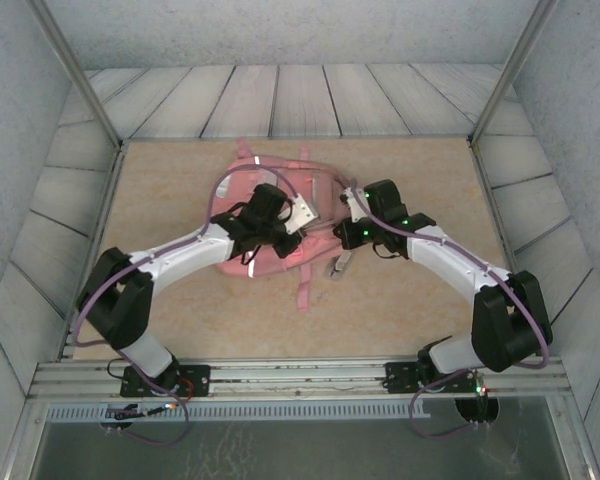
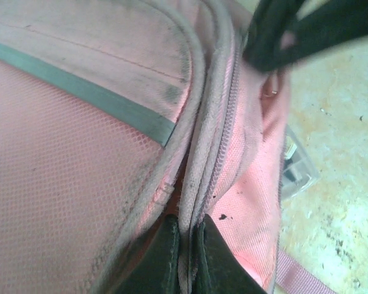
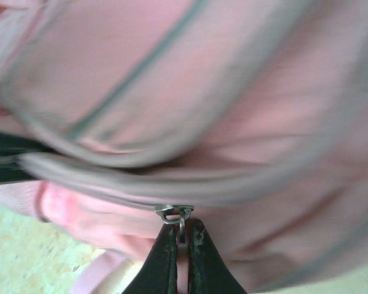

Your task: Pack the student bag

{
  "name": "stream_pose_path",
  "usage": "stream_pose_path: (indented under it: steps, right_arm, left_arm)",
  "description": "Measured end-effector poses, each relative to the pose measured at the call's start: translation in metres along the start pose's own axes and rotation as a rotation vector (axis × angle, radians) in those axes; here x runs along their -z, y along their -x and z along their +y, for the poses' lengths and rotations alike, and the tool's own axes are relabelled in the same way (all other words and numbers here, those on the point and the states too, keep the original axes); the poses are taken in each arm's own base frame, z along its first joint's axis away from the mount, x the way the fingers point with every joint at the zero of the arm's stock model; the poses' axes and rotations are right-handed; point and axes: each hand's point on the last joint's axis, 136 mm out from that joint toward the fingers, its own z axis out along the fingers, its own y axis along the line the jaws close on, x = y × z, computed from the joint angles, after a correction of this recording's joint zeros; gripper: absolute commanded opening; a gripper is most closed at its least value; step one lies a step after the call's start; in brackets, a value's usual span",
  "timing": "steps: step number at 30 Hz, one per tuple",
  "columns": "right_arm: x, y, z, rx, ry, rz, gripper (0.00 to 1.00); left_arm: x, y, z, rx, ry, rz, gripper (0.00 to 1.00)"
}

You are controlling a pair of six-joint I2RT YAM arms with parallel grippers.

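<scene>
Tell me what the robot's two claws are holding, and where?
The right gripper pinches the pink bag's zipper pull. The left gripper pinches the bag's piped edge.

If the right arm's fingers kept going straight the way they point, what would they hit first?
The right gripper is shut on the zipper pull, so next comes the student bag itself: its zip seam and pink fabric right beyond the pull. Blur makes depth uncertain.
</scene>
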Motion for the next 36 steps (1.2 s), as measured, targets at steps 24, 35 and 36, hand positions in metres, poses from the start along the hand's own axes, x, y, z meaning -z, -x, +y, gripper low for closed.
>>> stream_pose_path:
  steps: [24,35,36]
  right_arm:
    - [0.036,0.021,0.052,0.084,0.176,-0.02,0.0]
    - [0.021,-0.004,0.092,0.096,0.246,0.079,0.0]
    - [0.02,-0.004,0.092,0.093,0.251,0.082,0.0]
  left_arm:
    - [0.018,-0.022,0.084,0.267,0.064,-0.083,0.06]
    - [0.048,-0.058,0.084,0.408,0.069,-0.001,0.5]
    - [0.051,-0.054,0.076,0.396,0.058,-0.001,0.5]
